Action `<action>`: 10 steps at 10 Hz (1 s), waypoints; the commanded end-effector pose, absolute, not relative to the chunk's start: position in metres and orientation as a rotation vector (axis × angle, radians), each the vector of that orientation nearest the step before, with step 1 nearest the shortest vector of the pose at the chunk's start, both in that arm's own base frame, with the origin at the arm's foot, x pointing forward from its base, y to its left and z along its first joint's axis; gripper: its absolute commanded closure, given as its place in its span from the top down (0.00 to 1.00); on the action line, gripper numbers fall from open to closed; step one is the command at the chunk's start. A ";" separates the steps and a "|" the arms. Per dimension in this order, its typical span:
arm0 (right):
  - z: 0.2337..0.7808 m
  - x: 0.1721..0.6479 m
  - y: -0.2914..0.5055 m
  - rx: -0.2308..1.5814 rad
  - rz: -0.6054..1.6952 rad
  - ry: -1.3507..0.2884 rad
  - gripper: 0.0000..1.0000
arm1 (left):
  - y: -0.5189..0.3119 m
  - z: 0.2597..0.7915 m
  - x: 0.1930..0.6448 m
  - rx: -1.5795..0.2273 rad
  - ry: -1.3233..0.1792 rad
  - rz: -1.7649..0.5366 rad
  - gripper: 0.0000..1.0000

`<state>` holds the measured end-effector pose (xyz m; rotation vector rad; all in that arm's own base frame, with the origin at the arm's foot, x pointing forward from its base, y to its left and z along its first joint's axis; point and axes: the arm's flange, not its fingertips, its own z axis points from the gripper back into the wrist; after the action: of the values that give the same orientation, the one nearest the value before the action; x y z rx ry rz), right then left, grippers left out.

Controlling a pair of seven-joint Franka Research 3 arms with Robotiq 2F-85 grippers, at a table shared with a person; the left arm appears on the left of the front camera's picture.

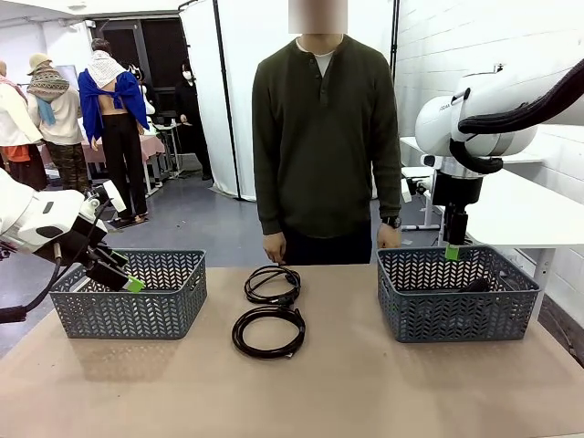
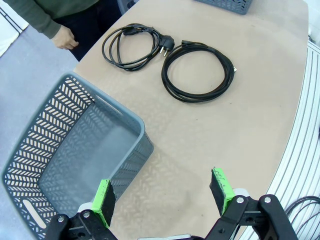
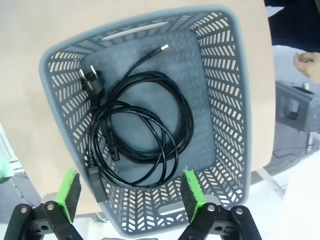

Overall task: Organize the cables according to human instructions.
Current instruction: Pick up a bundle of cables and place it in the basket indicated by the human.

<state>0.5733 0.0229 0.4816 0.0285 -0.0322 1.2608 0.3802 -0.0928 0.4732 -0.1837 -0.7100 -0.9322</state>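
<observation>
Two coiled black cables lie on the table between the baskets, one farther (image 1: 271,283) (image 2: 134,46) and one nearer (image 1: 268,331) (image 2: 198,73). In the right wrist view, more black cables (image 3: 100,145) lie overlapped inside the right basket (image 3: 225,100) (image 1: 456,310), one with a round plug (image 3: 90,80). My right gripper (image 3: 130,192) (image 1: 453,245) hangs open above that basket, holding nothing. My left gripper (image 2: 162,195) (image 1: 123,271) is open and empty over the near corner of the left basket (image 2: 50,130) (image 1: 137,310), whose inside is bare.
A person stands at the far edge of the table with both hands resting at its edge, one hand (image 2: 65,37) near the farther cable. The tan tabletop (image 1: 301,392) has free room in front of the baskets. A white table (image 1: 529,214) stands at the right.
</observation>
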 end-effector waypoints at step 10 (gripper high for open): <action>0.543 0.501 0.083 0.206 0.960 -0.312 1.00 | -0.090 0.472 0.382 -0.191 -0.713 -0.929 1.00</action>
<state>0.5250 0.0760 0.5534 0.1890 -0.2414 0.9764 0.3802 -0.0928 0.4731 -0.1837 -0.7097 -0.9322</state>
